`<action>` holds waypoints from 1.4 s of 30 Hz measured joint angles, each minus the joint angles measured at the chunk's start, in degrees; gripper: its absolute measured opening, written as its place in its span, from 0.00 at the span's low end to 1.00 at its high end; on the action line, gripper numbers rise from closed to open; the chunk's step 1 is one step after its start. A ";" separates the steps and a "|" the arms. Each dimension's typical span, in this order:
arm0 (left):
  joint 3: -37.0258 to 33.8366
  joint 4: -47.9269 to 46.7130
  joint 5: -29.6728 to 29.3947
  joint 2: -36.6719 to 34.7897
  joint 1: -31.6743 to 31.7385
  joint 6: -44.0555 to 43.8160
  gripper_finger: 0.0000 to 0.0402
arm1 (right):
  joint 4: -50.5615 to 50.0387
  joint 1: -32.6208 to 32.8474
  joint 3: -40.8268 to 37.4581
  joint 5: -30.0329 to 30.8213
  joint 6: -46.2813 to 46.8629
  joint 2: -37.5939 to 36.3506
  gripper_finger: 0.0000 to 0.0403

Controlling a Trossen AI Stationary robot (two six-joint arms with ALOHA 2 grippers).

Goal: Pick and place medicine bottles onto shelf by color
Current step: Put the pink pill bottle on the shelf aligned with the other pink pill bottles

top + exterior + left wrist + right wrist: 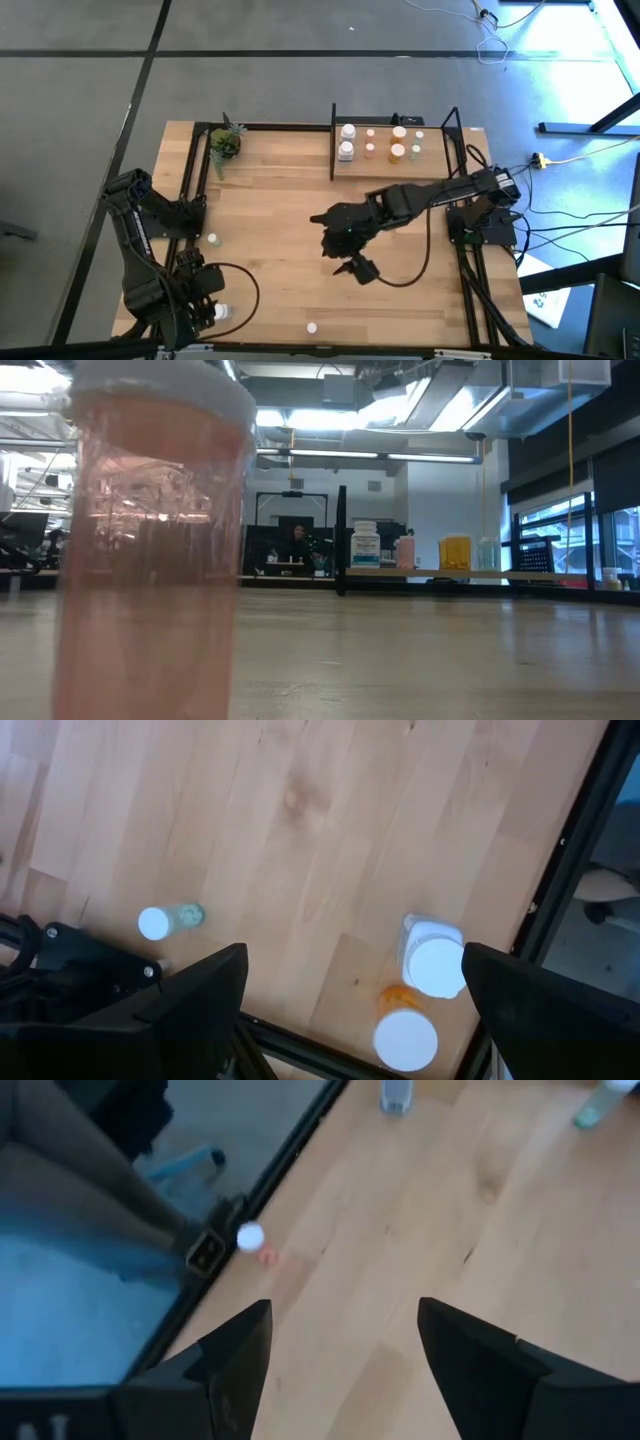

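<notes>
- Right claw (352, 262) hangs over the middle of the table (280, 200), jaws spread wide, nothing between them. Its arm reaches in from the right side.
- In the right wrist view the right claw's dark fingers (235, 1360) frame bare wood; a pink bottle with a white cap (252, 1240) stands well beyond them, close to the table's near edge. Likely the same one as the pink bottle (150, 550) filling the low view.
- Left claw (205, 295) sits at the near left corner, jaws also wide and empty, looking down on a white bottle (432, 958) and an orange bottle (405, 1035), the two just beside each other.
- A pale green bottle (165, 920) stands upright further along the left of the table, apart from the pair.
- Shelf (440, 165) at the far right edge carries a row already: white bottles (347, 142), pinkish ones (370, 143), orange ones (398, 143), pale green ones (417, 144). Sorted by colour as far as I can tell.
- Small potted plant (225, 143) at far left, untouched.
- Judgement: task well past halfway. At least four bottles remain loose on the table: white, orange, green on the left side, pink near the front edge.
- Neither claw has a bottle in hand; next pick not yet begun.
</notes>
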 joint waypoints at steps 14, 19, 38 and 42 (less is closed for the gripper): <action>0.00 -0.04 -5.00 0.00 0.09 -4.91 0.90 | 13.56 0.04 -7.86 0.10 2.02 -0.09 0.63; 0.00 -0.02 -5.01 0.00 0.09 -9.87 0.90 | 19.19 1.69 -11.89 0.22 -1.44 -0.09 0.63; 0.00 -0.02 -5.09 0.00 0.09 -11.73 0.90 | 48.96 7.87 -23.83 -0.35 -2.13 2.02 0.63; 0.00 -0.01 -5.40 0.00 0.09 -11.74 0.90 | 51.46 7.89 -23.90 -0.38 -1.93 4.05 0.63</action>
